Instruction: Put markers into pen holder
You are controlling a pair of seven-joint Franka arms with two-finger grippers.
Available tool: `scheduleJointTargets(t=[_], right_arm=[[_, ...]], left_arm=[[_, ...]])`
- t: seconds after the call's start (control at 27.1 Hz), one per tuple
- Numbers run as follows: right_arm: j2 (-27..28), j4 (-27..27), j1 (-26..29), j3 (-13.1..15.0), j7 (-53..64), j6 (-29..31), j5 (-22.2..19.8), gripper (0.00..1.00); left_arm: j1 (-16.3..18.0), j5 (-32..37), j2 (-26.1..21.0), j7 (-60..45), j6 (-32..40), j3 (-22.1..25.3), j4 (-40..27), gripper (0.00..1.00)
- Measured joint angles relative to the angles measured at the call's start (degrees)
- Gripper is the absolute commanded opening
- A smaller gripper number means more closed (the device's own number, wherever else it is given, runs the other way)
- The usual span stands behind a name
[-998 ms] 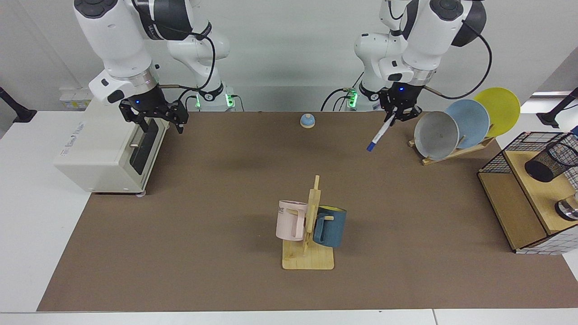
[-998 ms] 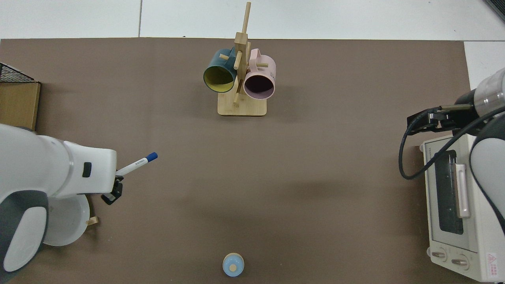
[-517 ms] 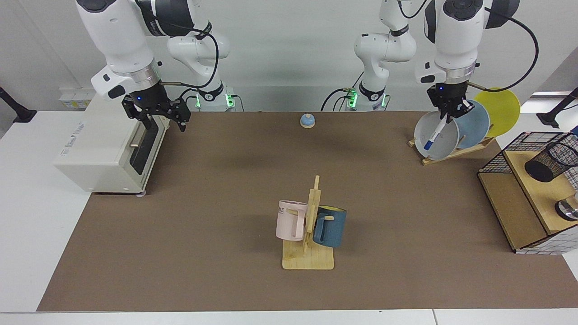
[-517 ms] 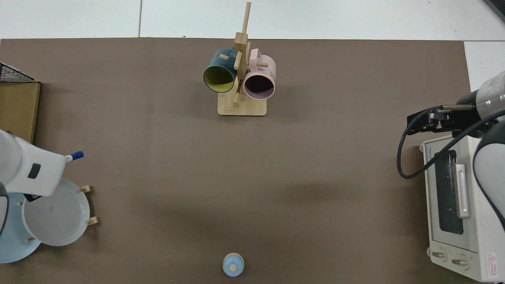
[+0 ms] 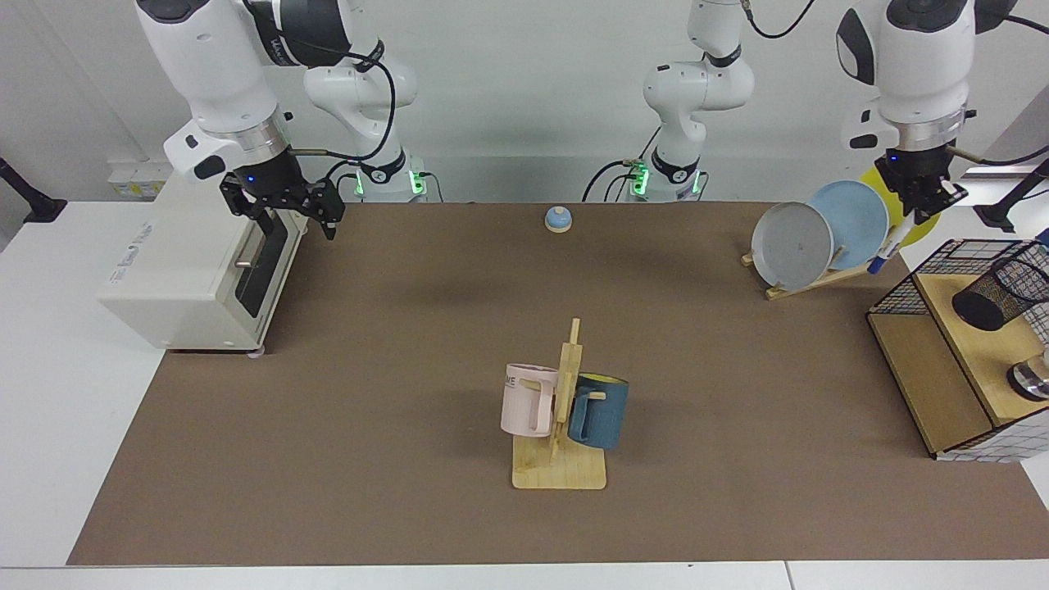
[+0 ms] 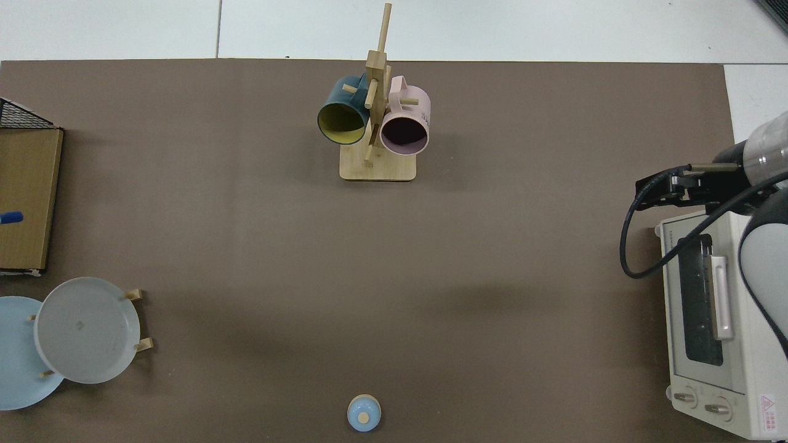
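Note:
My left gripper (image 5: 912, 218) is shut on the marker (image 5: 892, 243), a slim white pen that hangs slanted with its blue end (image 5: 876, 265) down. It is in the air in front of the yellow plate, just left of the wire basket. In the top view only the marker's blue end (image 6: 11, 217) shows, at the left edge over the wooden board. The pen holder (image 5: 1004, 287), a black mesh cup, stands upright in the basket with its open mouth up, to the right of and below the marker. My right gripper (image 5: 287, 215) waits open above the toaster oven's front.
A rack holds grey (image 5: 792, 245), blue and yellow plates beside the left gripper. The wire basket (image 5: 901, 291) has a wooden base and holds a shiny metal object (image 5: 1031, 379). A mug tree (image 5: 560, 410) stands mid-table, a toaster oven (image 5: 192, 270) by the right arm, and a small blue knob (image 5: 558, 219) at the back.
The left arm has carried the marker across the plate rack toward the wire basket and has left the top view. The right arm has barely moved.

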State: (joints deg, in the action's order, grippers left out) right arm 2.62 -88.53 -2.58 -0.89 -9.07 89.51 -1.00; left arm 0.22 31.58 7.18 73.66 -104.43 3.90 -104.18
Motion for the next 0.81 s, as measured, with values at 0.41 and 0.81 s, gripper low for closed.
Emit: scheduleJointTargets(t=[0.41,0.81], right_arm=[[0.0,-0.01,0.0,0.0,-0.03,0.02,0.01,1.0],[0.0,-0.01,0.0,0.0,-0.04,0.03,0.02,1.0]], left_arm=[[7.79,2.97,-4.8,20.09,-9.19,0.0,6.22,0.0],[15.76,2.93,-7.03,36.71,-13.94,0.01,9.19,0.0]])
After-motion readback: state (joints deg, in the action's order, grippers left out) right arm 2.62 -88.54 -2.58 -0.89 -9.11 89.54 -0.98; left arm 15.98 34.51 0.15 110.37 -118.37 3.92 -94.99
